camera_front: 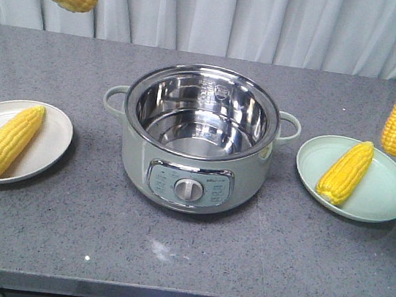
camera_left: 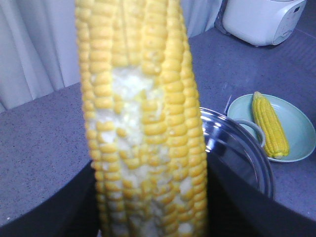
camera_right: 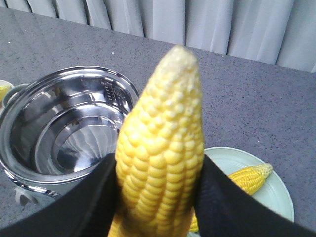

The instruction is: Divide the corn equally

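**Left gripper** (camera_left: 150,212): the dark fingers (camera_left: 54,210) bear on both sides of the left-held cob (camera_left: 143,123), so the jaws are clamped on it.
- The cob's long axis runs across the fingers.
- In the front view the axis is near vertical, and a blunt, rounded end hangs lowest below the gripper.
- The kernels are bright yellow in straight rows.
- A pale patch of flattened kernels covers the mid-section facing the wrist camera.

**Right gripper** (camera_right: 158,202): the fingers (camera_right: 232,210) press on both sides of the right-held cob (camera_right: 163,138), which is gripped firmly.
- The long axis runs across the fingers, and the tapered, paler tip points up.
- In the front view the cob hangs steeply with its free end lowest. Its upper part leans slightly to the right.
- The visible kernels are glossy yellow.

**Below the left gripper**, nearer the robot, is the white plate (camera_front: 51,135).
- The white-plate cob (camera_front: 7,140) lies diagonally on it.
- Its pale tip points near-left and its broad end far-right.

**Below the right gripper** is the green plate (camera_front: 390,198).
- The green-plate cob (camera_front: 346,171) lies diagonally on it.
- Its narrower tip points far-right.

**Between the grippers and lower** stands the pot (camera_front: 138,151).
- It has a pale green body, a polished steel bowl and two side handles.
- The dial (camera_front: 189,189) faces the robot.

Both plates and the pot rest on the grey countertop (camera_front: 167,262). A curtain (camera_front: 239,14) hangs beyond its far edge.
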### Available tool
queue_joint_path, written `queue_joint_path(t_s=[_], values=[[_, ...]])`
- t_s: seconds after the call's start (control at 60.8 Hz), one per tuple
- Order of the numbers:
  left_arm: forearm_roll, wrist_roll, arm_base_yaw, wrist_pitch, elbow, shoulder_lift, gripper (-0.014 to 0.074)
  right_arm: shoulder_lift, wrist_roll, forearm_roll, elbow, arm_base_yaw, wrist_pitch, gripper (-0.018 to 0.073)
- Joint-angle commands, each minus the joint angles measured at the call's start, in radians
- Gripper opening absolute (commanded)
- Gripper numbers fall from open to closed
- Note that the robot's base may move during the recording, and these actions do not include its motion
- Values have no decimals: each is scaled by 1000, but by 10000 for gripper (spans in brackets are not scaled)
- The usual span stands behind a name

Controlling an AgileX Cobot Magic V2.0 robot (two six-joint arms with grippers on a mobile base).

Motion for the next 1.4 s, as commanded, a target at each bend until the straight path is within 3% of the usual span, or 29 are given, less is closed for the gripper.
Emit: queue_joint_path(t_s=[0.0,1.383], values=[[-29,-8,-2,-49,-30,-39,129,-21,-9,42,-22,-4,-50,245],[-29,-8,-2,-38,-30,-39,129,-21,-9,42,-22,-4,-48,245]])
